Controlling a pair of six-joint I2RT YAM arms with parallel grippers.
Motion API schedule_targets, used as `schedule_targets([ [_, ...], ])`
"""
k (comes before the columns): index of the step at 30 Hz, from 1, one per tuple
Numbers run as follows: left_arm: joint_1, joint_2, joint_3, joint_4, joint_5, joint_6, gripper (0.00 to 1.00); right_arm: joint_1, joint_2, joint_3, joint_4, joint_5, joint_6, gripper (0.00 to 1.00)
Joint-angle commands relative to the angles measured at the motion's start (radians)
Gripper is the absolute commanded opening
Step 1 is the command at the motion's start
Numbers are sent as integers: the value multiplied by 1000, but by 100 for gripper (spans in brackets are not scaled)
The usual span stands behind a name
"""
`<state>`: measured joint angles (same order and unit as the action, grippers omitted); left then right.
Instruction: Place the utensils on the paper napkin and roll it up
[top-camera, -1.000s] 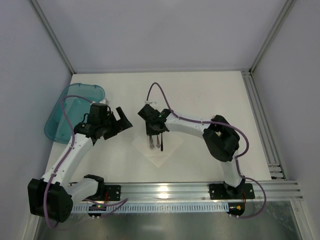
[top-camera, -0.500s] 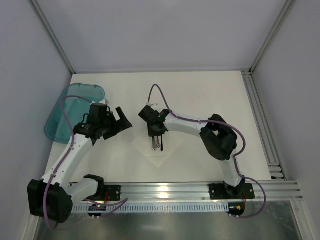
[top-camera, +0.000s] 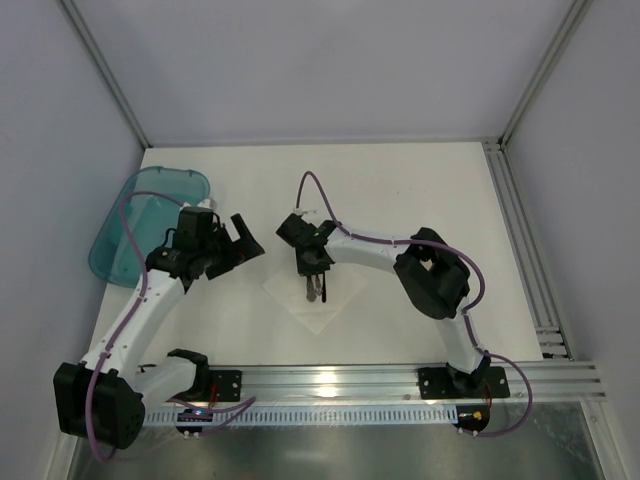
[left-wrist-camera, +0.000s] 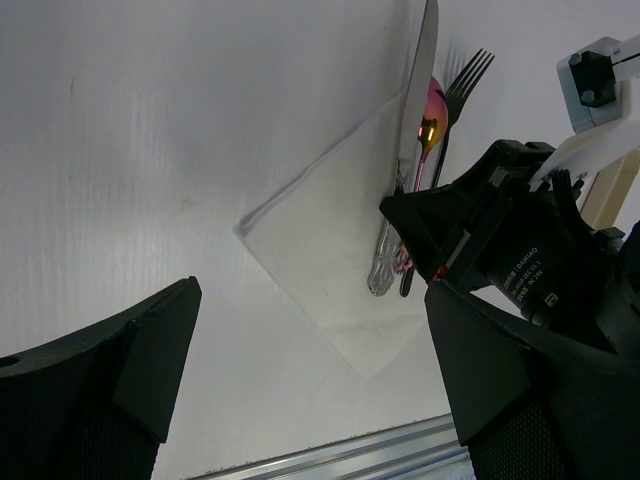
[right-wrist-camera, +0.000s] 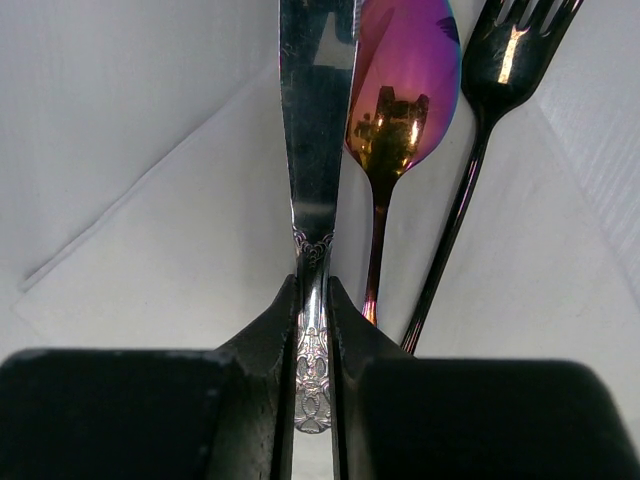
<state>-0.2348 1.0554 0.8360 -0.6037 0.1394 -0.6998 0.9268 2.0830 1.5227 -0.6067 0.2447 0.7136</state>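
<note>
Right end effector (right-wrist-camera: 313, 305) pinches knife (right-wrist-camera: 317, 130) handle, napkin (right-wrist-camera: 170, 260) beneath; left end effector (top-camera: 242, 242) wide open.
Knife likely stiff, slick; napkin flimsy, so take it by a corner.

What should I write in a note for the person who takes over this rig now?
Left end effector: open, empty, left of the white paper napkin.
Right end effector: shut on the handle of the silver metal knife, above the napkin.
Iridescent pink-gold spoon and dark metal fork lie on the napkin beside it.
Done: spoon and fork placed. Left: release knife, roll up napkin.
</note>
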Motion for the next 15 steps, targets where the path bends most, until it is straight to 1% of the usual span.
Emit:
schedule_targets([
  [1,8,-20,-5,8,-3,2,100,1,-18,22,4,33,15,13],
  [6,6,-21,-6,12,-1,8,100,3,-44,28,2,30,12,18],
  [9,8,-15,-6,9,-1,14,100,1,-61,36,-7,30,9,24],
  [15,8,-11,-8,7,11,17,100,0,-96,59,-42,39,-2,25],
])
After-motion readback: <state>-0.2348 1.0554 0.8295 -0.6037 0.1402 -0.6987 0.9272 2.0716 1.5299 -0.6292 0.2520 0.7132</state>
